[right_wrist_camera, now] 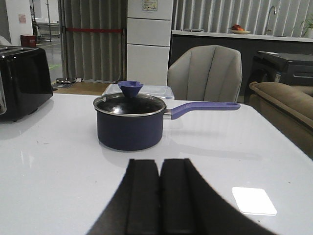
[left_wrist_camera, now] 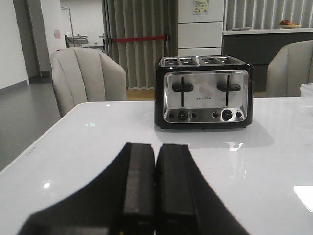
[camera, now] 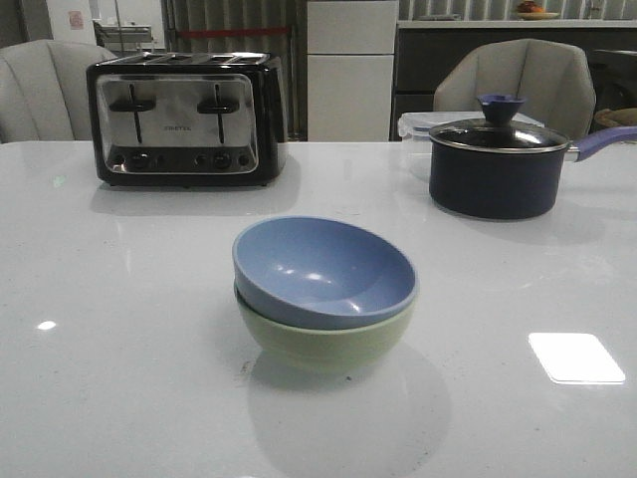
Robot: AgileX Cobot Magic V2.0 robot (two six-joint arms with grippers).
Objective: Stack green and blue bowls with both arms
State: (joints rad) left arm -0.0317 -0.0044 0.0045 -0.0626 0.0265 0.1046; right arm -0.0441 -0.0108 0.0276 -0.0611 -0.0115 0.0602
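Observation:
In the front view the dusty blue bowl (camera: pixel 323 269) sits nested inside the pale sage green bowl (camera: pixel 323 341) at the middle of the white table (camera: pixel 119 329), tilted slightly. Neither arm shows in the front view. My left gripper (left_wrist_camera: pixel 156 149) is shut and empty, low over the table and facing the toaster; no bowl shows in its view. My right gripper (right_wrist_camera: pixel 160 164) is shut and empty, low over the table and facing the saucepan; no bowl shows there either.
A black and chrome toaster (camera: pixel 185 119) stands at the back left, also in the left wrist view (left_wrist_camera: pixel 204 91). A dark lidded saucepan (camera: pixel 498 159) with a purple handle stands at the back right, also in the right wrist view (right_wrist_camera: pixel 131 120). Chairs stand behind the table.

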